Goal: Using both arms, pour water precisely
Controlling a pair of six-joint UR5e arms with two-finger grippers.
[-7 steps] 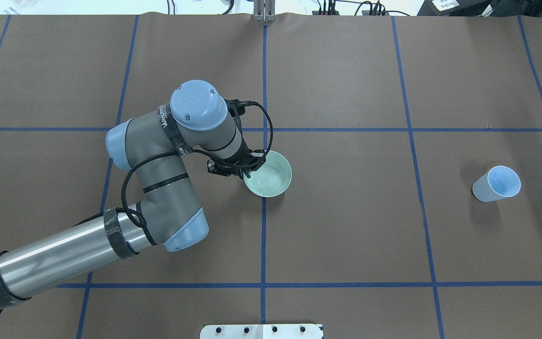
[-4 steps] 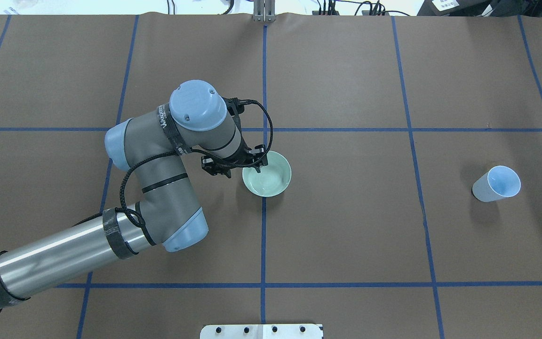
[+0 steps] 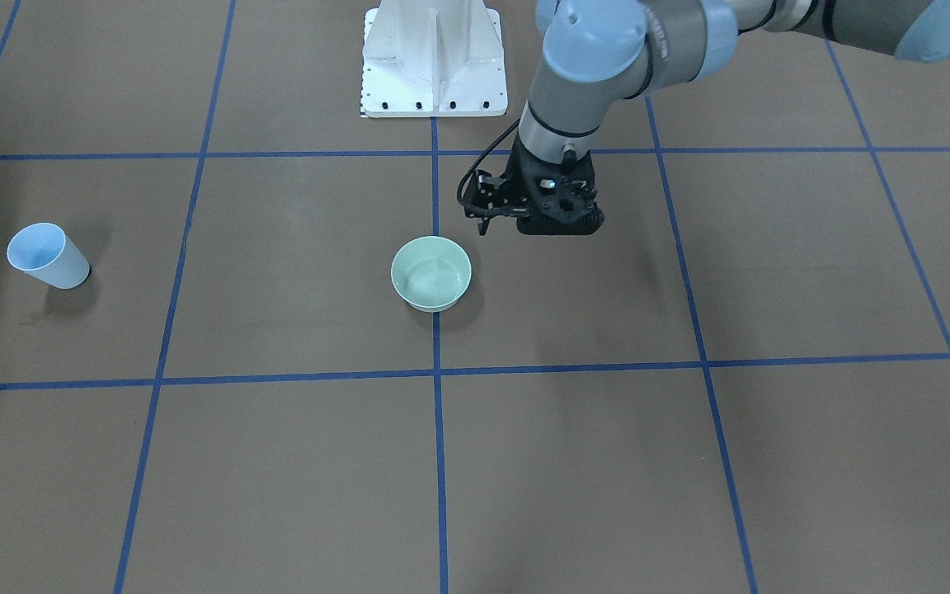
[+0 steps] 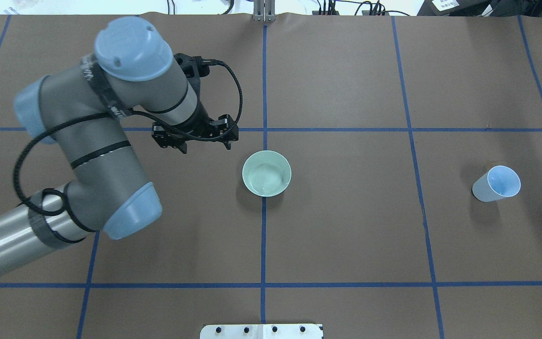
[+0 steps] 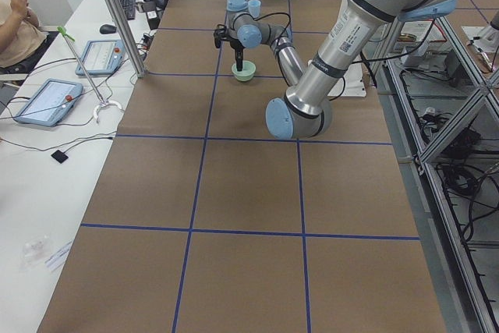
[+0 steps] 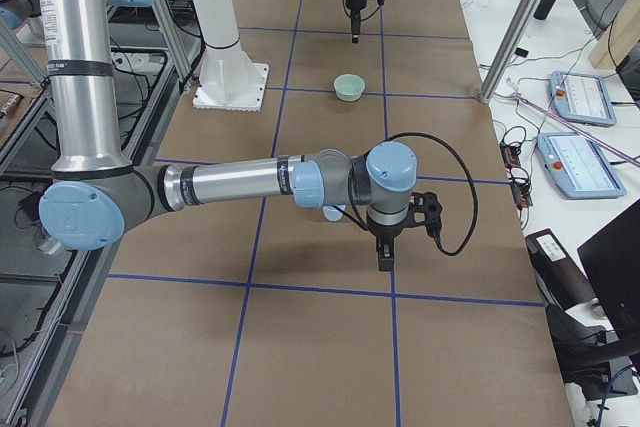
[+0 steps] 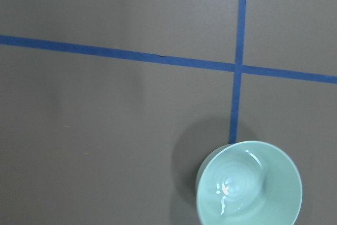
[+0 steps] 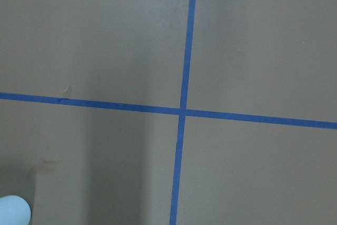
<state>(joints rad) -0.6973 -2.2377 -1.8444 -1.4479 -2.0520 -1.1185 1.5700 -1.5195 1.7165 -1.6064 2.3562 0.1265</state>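
Observation:
A pale green bowl stands at the table's middle on a blue tape line, with water rippling in it. It also shows in the front view and the left wrist view. My left gripper hangs raised, off to the bowl's left, apart from it. It looks open and holds nothing. A pale blue cup stands far right. My right gripper shows only in the exterior right view, pointing down near the cup. I cannot tell if it is open or shut.
The white pedestal base stands at the robot's side of the table. Blue tape lines grid the brown table cover. A person and tablets are at a side bench beyond the table's far edge.
My left gripper has let go of the bowl's rim, risen and swung away to the left. The bowl stays where it was.

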